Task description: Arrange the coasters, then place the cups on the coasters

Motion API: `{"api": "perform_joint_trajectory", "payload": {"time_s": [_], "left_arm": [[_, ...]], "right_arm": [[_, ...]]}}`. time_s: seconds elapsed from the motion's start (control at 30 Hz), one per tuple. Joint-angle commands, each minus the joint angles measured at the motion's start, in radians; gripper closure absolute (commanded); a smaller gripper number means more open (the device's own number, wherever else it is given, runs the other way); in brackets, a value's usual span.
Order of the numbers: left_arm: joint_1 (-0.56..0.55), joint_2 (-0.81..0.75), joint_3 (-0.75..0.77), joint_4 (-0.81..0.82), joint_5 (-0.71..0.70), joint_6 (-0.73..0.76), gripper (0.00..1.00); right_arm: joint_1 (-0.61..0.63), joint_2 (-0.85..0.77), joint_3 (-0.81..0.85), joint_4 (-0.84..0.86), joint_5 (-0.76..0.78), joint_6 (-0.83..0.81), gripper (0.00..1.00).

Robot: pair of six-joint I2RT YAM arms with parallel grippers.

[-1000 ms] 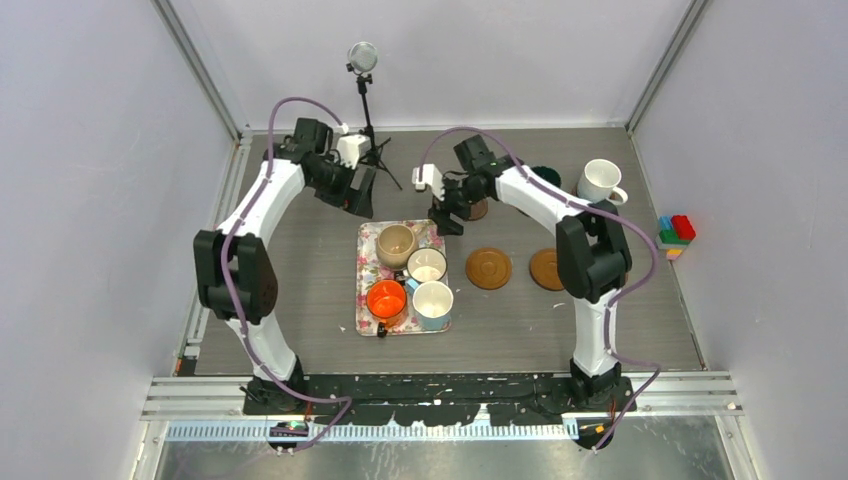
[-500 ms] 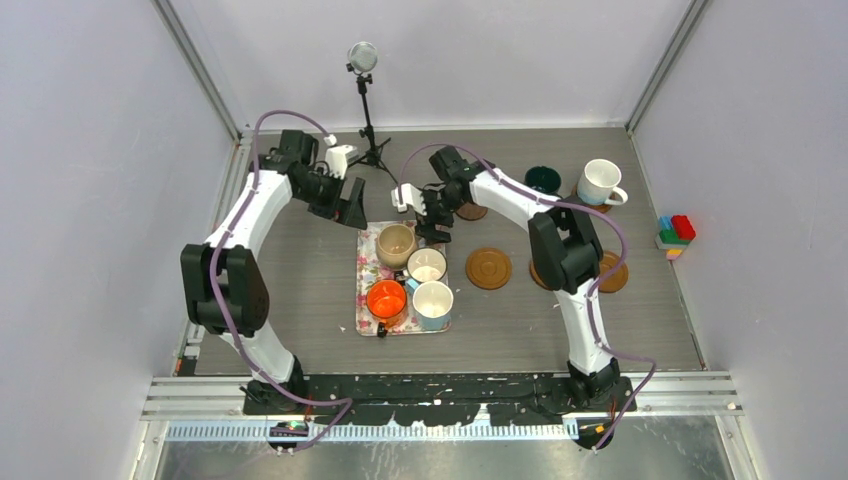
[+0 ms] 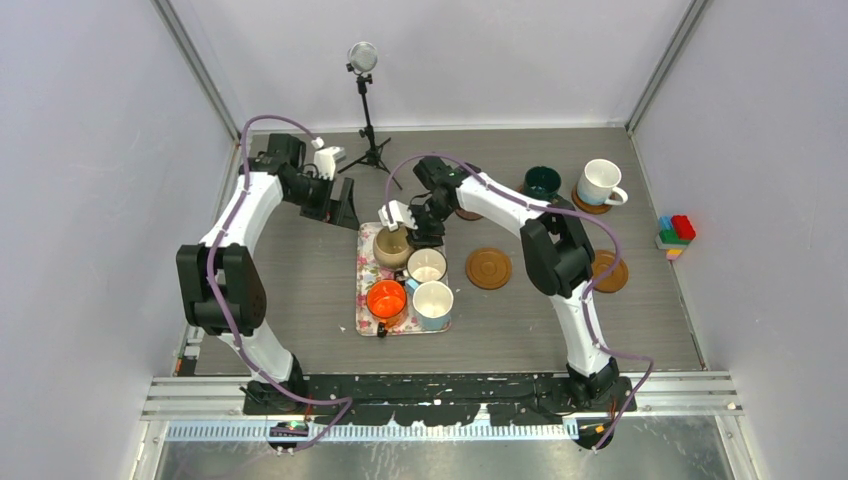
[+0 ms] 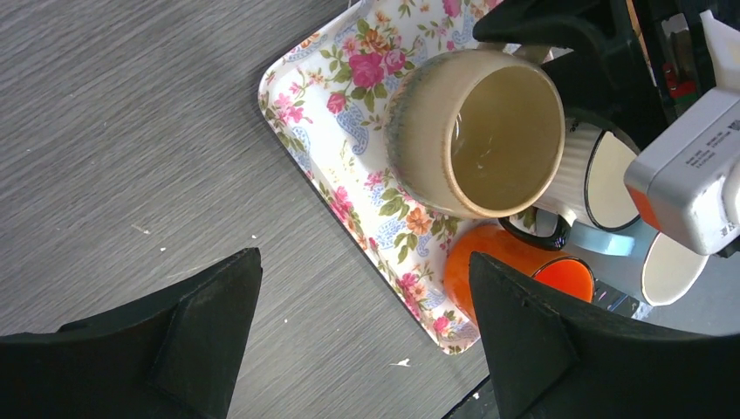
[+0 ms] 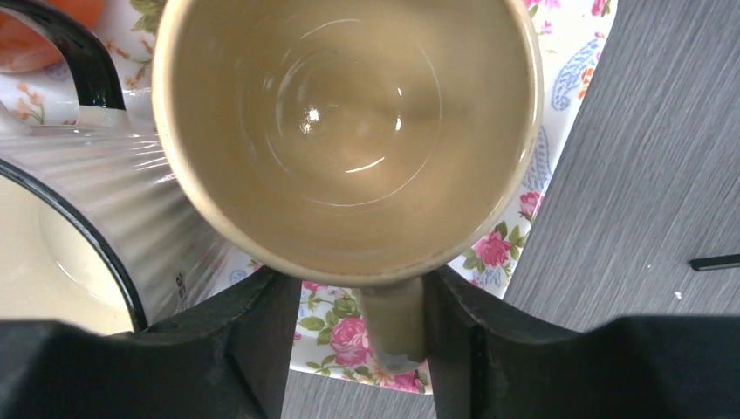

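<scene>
From overhead I see my left claw (image 4: 362,262) hanging wide open and empty over the grey table (image 3: 300,300), just left of the floral tray (image 3: 362,290). On the tray's far end stands the beige mug (image 3: 394,247). My right claw (image 5: 365,301) straddles the beige mug's handle (image 5: 393,323), open, with a gap on one side. The white ribbed mug (image 3: 427,265), orange mug (image 3: 386,299) and light blue mug (image 3: 433,302) crowd the tray's near part. To the right lies a bare coaster (image 3: 488,268). At far right are the dark green mug (image 3: 542,181) and a white mug (image 3: 600,181).
</scene>
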Motion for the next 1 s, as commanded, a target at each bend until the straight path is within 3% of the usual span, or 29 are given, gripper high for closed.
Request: {"api": "perform_joint_trajectory", "payload": {"time_s": [0.0, 0.2, 0.37, 0.77, 0.97], "left_arm": [[0.012, -0.013, -0.001, 0.013, 0.031, -0.007, 0.1], [0.015, -0.017, -0.02, 0.023, 0.03, -0.012, 0.1], [0.015, -0.043, -0.051, 0.048, 0.036, -0.019, 0.08], [0.023, -0.072, -0.081, 0.076, 0.003, -0.052, 0.06], [0.023, -0.084, -0.09, 0.087, 0.009, -0.072, 0.05]], "right_arm": [[0.005, -0.005, 0.021, -0.015, -0.014, -0.023, 0.5], [0.003, -0.021, 0.015, 0.006, 0.005, 0.043, 0.76], [-0.013, -0.062, -0.005, 0.068, -0.028, 0.205, 0.99], [-0.121, -0.225, -0.118, 0.373, -0.021, 0.66, 0.99], [-0.187, -0.318, -0.208, 0.494, 0.042, 0.783, 1.0]]}}
